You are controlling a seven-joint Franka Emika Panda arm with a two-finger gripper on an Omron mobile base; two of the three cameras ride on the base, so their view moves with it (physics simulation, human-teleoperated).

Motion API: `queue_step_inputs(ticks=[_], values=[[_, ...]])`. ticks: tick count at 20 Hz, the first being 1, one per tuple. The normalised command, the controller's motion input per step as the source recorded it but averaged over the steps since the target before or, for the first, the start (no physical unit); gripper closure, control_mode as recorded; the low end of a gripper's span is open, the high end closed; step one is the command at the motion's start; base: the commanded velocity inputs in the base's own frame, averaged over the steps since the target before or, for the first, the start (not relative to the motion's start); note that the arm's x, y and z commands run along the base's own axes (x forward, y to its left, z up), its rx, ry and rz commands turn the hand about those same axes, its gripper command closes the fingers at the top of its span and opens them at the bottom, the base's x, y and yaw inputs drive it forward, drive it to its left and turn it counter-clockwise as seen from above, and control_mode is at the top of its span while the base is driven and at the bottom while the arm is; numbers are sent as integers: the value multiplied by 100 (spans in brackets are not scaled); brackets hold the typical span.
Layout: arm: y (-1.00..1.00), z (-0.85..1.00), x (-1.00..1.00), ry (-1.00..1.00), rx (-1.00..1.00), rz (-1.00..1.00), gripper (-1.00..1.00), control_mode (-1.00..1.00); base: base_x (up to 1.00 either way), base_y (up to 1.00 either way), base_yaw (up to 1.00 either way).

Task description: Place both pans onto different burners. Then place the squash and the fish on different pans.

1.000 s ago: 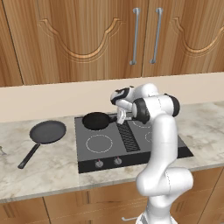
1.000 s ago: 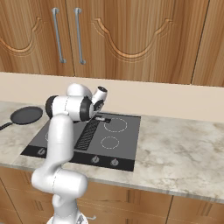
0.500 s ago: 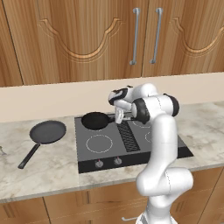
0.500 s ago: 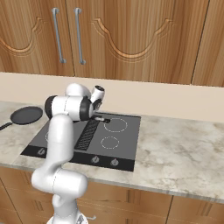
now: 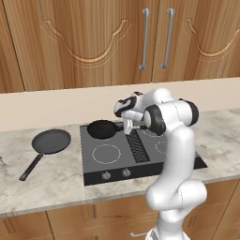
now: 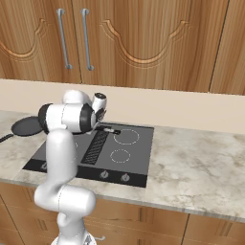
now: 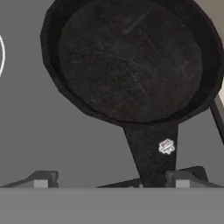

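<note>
The smaller pan (image 5: pixel 102 129) sits on the back left burner of the dark cooktop (image 5: pixel 140 159). In the hand view this pan (image 7: pixel 131 61) points its short handle (image 7: pixel 151 153) toward me. My gripper (image 7: pixel 114 181) is open, and the handle's end lies between the fingertips (image 7: pixel 188 177), nearer the right one. It hovers by that handle in the left base view (image 5: pixel 127 125). The wider pan (image 5: pixel 51 140) rests on the counter left of the cooktop, also seen in the right base view (image 6: pixel 26 126). The squash and fish are out of view.
Free burner rings lie at the front left (image 5: pixel 106 153) and on the right half (image 6: pixel 126 136), beside the ribbed vent strip (image 5: pixel 138 147). Knobs (image 5: pixel 107 175) line the cooktop's front. A small grey sliver (image 5: pixel 1 161) is cut off at the counter's left edge.
The jaws are still open and have not yet gripped the smaller pan's handle. The pan stays on the back left burner, and the arm has barely moved.
</note>
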Motion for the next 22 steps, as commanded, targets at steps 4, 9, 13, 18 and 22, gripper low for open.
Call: queue_step_inputs(ticks=[4, 9, 13, 18, 22], values=[[0, 23, -44, -17, -4, -3, -100, -100, 0, 0, 0], [0, 25, -3, -16, 0, -14, -100, -100, 0, 0, 0], [0, 20, -1, -8, 8, -28, -100, -100, 0, 0, 0], [0, 26, -6, -7, 15, -35, -100, -100, 0, 0, 0], [0, 27, -5, -2, 17, -34, -100, -100, 0, 0, 0]])
